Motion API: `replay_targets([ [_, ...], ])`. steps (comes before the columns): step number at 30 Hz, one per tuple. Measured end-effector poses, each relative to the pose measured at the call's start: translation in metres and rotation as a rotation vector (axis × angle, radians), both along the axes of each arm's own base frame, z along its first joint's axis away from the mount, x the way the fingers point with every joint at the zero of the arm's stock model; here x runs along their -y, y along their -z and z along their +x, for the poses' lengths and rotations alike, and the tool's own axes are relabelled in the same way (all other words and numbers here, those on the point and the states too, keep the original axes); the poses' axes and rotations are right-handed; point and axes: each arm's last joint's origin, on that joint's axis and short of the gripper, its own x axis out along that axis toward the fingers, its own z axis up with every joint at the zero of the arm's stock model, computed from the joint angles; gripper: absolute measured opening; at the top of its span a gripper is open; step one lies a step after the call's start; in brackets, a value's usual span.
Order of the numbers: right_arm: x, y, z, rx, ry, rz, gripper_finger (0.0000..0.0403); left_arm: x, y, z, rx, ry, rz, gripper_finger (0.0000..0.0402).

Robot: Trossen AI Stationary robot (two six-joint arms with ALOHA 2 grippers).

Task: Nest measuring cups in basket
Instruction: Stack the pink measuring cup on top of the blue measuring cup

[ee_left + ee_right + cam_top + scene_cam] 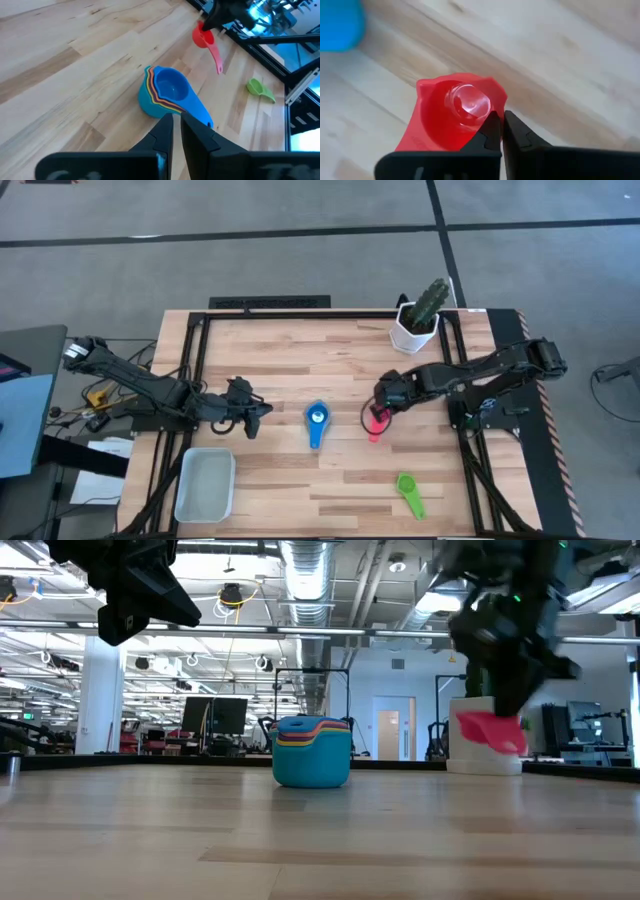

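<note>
A nested stack of measuring cups [317, 421], teal outermost and blue innermost, stands on its base mid-table, and also shows in the low view [312, 752] and the left wrist view [170, 91]. My right gripper [386, 404] is shut on a red-orange cup [377, 421] just right of the stack. A green cup [408, 492] lies near the table's near right. The basket [205, 485] sits at the near left. My left gripper [250, 413] hovers shut, left of the stack, touching nothing. My right gripper pinches the red-orange cup's bowl rim [496, 106], one finger inside the bowl and one outside, slanting down from the right. The cup [490, 730] is lifted clear of the table and tilted, its pink handle [216, 57] pointing toward the near edge.
A white faceted pot with a cactus [418, 320] stands at the far right, behind the right arm. Black frame rails [200, 350] run along the table's left, far and right sides. Bare wood lies between the stack and the basket.
</note>
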Motion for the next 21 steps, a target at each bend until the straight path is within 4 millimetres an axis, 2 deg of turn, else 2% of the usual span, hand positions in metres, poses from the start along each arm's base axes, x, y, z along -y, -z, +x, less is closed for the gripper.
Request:
replay_targets([
  [7,0.007,-0.029,0.054,0.080,-0.084,-0.020,0.0019,0.000,0.000,0.000,0.000,-0.002,0.000,0.0023],
  [15,0.004,-0.048,0.117,0.147,-0.175,-0.008,0.0012,-0.001,0.002,-0.001,-0.018,-0.010,-0.008,0.0023],
  [21,0.001,-0.048,0.152,0.175,-0.225,0.017,0.0023,-0.001,0.002,-0.001,-0.017,-0.011,-0.008,0.0023],
])
